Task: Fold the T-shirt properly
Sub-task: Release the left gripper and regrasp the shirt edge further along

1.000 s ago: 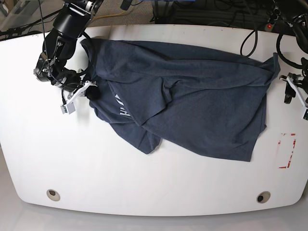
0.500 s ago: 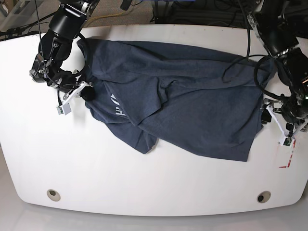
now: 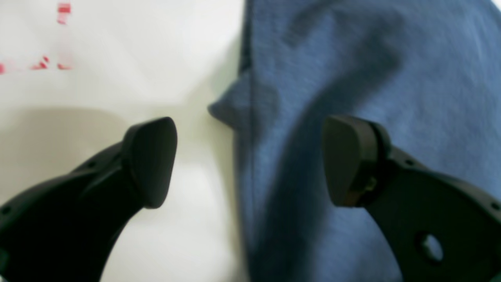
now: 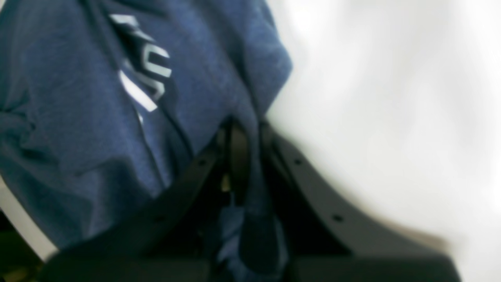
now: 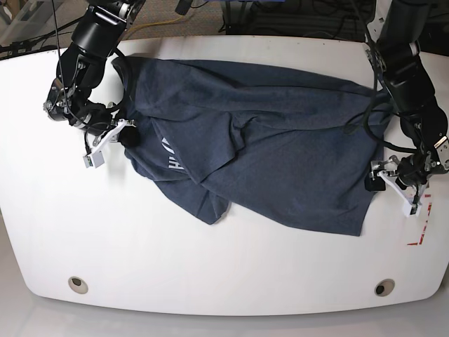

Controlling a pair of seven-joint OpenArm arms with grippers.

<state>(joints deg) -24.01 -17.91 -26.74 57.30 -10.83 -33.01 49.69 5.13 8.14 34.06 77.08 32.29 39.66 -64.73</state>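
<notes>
While the right gripper (image 4: 242, 156) pinches the T-shirt (image 5: 280, 154) crumpled across the white surface (image 5: 210, 267), the left gripper (image 3: 248, 160) gapes wide astride its edge; a shallow bite might slip off.

Robotics lab or test bench, probably, white rounded table (image 5: 210, 267) with two round holes near its front edge, red tape marks (image 5: 419, 223) at one side, two black robot arms mounted at the back, tangled black cables (image 5: 295, 17) behind the table
</notes>
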